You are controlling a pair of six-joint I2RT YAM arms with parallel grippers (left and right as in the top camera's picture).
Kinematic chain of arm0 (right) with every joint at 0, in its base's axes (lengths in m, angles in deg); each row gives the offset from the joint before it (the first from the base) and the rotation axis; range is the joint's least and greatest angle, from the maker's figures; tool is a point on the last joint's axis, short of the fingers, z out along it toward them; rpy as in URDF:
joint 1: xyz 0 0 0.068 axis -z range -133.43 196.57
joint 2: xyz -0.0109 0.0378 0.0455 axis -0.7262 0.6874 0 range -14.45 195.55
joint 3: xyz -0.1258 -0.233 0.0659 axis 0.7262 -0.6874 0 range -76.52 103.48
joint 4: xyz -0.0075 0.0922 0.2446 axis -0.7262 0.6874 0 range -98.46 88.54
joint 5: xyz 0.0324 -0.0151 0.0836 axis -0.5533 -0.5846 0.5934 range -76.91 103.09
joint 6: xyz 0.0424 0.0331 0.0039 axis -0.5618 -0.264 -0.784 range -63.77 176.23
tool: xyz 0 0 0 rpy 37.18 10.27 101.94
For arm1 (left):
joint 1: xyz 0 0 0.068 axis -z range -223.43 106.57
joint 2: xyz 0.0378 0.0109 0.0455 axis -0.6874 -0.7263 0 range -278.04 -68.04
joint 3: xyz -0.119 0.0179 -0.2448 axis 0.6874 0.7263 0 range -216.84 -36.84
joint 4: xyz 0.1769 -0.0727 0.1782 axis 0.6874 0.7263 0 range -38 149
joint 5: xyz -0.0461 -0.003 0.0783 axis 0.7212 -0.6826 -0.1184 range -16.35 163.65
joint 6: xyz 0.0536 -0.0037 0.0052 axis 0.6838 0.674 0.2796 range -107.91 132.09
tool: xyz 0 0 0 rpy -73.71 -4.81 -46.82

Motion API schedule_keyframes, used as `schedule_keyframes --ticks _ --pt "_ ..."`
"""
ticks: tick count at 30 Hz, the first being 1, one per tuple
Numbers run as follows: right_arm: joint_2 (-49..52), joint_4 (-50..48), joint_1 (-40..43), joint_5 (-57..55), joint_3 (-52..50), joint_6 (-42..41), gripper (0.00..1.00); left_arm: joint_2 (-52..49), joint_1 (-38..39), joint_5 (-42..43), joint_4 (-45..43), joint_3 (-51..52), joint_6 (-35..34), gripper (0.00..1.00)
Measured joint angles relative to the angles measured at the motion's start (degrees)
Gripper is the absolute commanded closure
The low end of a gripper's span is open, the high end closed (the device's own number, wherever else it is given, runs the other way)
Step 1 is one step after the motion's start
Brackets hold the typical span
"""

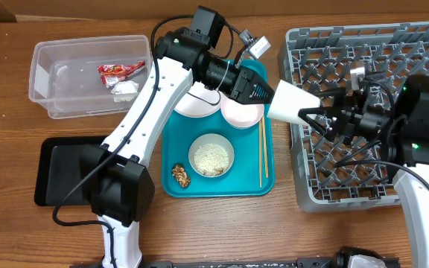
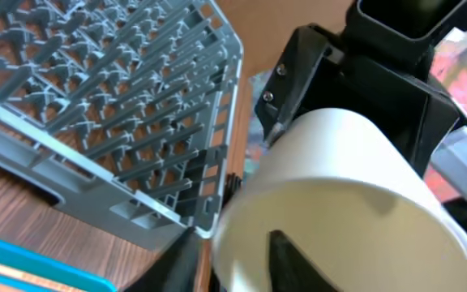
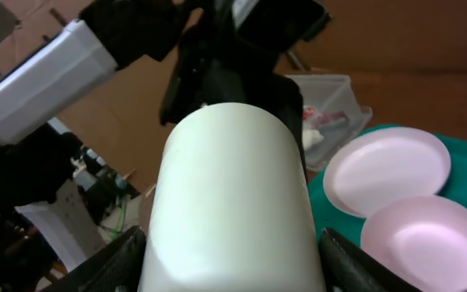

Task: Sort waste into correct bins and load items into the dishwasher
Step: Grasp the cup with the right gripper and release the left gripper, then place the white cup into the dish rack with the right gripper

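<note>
At the teal tray's (image 1: 237, 182) two o'clock, my right claw (image 3: 233, 259) clasps the white cup (image 1: 289, 104), likely light and slick, mid-body; whether my left claw (image 2: 233, 255) grips its rim, I cannot tell.

You're in a robotics lab, not a kitchen: two white robot arms (image 1: 151, 97) stand at a plain wooden bench (image 1: 6, 223), a grey dish rack (image 1: 378, 52) staged under your right gripper (image 1: 315, 114).

Plain white cup (image 1: 293, 103). At 3 o'clock, grey grid-patterned rack (image 1: 378, 67). Teal tray (image 1: 246, 177) under 2 pale pink plates (image 1: 243, 115). Red wrapper (image 1: 120, 71) at 10 o'clock, black tray (image 1: 62, 167) at 8.
</note>
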Motion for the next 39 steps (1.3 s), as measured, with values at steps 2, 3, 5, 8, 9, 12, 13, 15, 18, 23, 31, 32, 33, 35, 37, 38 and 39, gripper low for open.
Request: schedule_keyframes --ticks 2,3,5,8,9,12,13,15,18,23,31,32,33,35,37,38,39 --pt "0.00 2.97 0.00 -2.97 0.02 0.00 0.65 -0.02 0.00 -2.12 0.11 0.00 -0.61 0.55" --pt "0.00 4.59 0.00 -4.81 0.02 0.00 0.65 -0.02 0.00 -4.15 0.52 0.00 -1.20 0.53" --pt "0.04 6.23 0.00 -7.41 0.02 -0.09 0.70 0.00 0.00 -9.70 2.14 0.00 -2.40 0.53" --pt "0.07 9.22 0.00 -13.27 0.02 -1.36 0.75 -0.02 0.00 -20.72 4.85 0.00 -5.16 0.53" --pt "0.07 10.21 0.00 -15.50 0.04 -1.86 0.77 -0.02 0.00 -24.65 5.88 0.00 -6.25 0.53" --pt "0.07 14.53 0.00 -23.89 0.15 -3.45 0.82 0.00 -0.02 -35.85 9.33 0.00 -9.51 0.53" --pt "0.07 16.31 0.00 -26.05 0.42 -3.72 0.83 0.00 -0.11 -40.33 10.86 0.00 -10.67 0.53" --pt "0.22 22.95 0.00 -33.64 2.84 -4.44 0.83 0.22 -0.20 -47.78 13.22 0.00 -12.79 0.52" --pt "0.42 30.71 0.02 -43.82 9.05 -4.98 0.83 1.57 -0.50 -58.40 15.47 0.00 -15.85 0.51" --pt "1.31 39.91 1.68 -59.54 23.41 -5.57 0.88 8.09 -1.33 -74.73 16.90 0.00 -22.40 0.50" --pt "10.56 48.54 13.68 -70.93 33.68 -6.43 0.89 15.76 -6.12 -81.05 20.00 0.00 -26.84 0.50" --pt "12.00 49.51 15.02 -71.23 34.53 -6.64 0.89 15.85 -6.64 -81.24 20.37 0.00 -26.93 0.50" --pt "14.10 50.23 17.14 -72.04 35.63 -6.91 0.90 15.85 -7.17 -81.46 20.63 0.00 -26.93 0.50" --pt "17.09 50.53 20.61 -73.05 37.22 -7.72 0.92 15.85 -7.67 -81.94 20.70 0.00 -26.95 0.50" --pt "18.78 50.16 23.76 -74.53 38.10 -8.98 0.92 15.85 -7.63 -82.05 20.72 0.00 -26.95 0.50" --pt "19.15 49.86 24.90 -75.12 38.27 -9.53 0.92 15.85 -7.61 -82.03 20.72 0.00 -26.95 0.50" --pt "19.43 49.59 25.88 -75.60 38.36 -10.05 0.92 15.85 -7.63 -82.03 20.70 0.00 -26.95 0.50"
